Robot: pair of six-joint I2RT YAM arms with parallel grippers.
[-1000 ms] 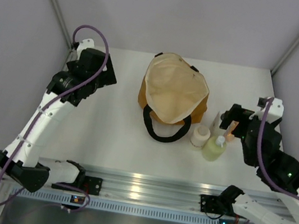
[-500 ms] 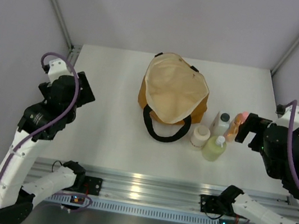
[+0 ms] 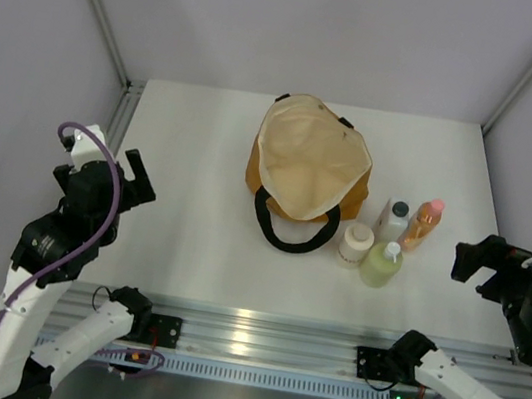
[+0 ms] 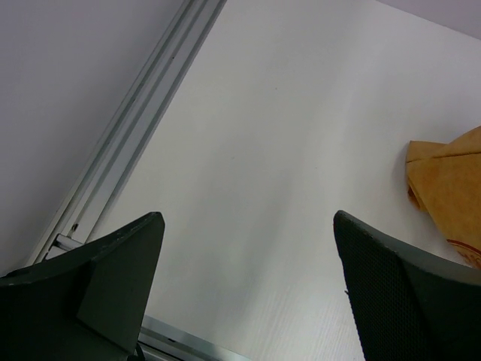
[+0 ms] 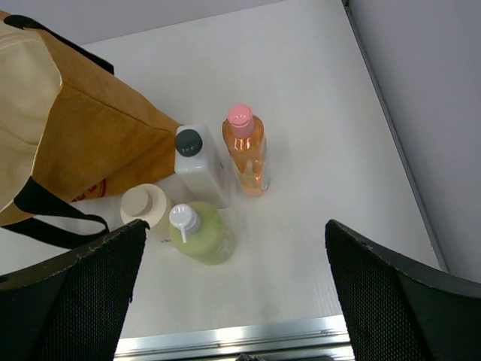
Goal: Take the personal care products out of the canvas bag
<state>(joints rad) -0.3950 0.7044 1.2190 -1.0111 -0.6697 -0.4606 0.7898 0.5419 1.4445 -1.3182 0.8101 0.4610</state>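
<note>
While the left gripper (image 4: 248, 222) and right gripper (image 3: 478, 266) gape empty, four bottles (image 5: 201, 169) beside the limp bag (image 3: 308, 161) look light and stiff; grip mid-body.

We are looking steeply down from above and behind the arms, taking in the whole table (image 3: 194, 208), with the arm bases along the bottom edge and the canvas bag (image 3: 308, 162) near the middle. On the left wrist we are sitting high above the table, facing out between the fingers of the left gripper (image 4: 246, 216) across bare tabletop toward the side rail (image 4: 143, 120) — only a corner of the bag is showing at the right edge. On the right wrist we are facing down between the fingers of the right gripper (image 5: 235, 223) at the orange bottle (image 5: 246, 154), white bottle (image 5: 201, 169), yellow-green bottle (image 5: 204, 235) and cream jar (image 5: 145, 207) beside the bag — ground the overhead view is covering too.
</note>
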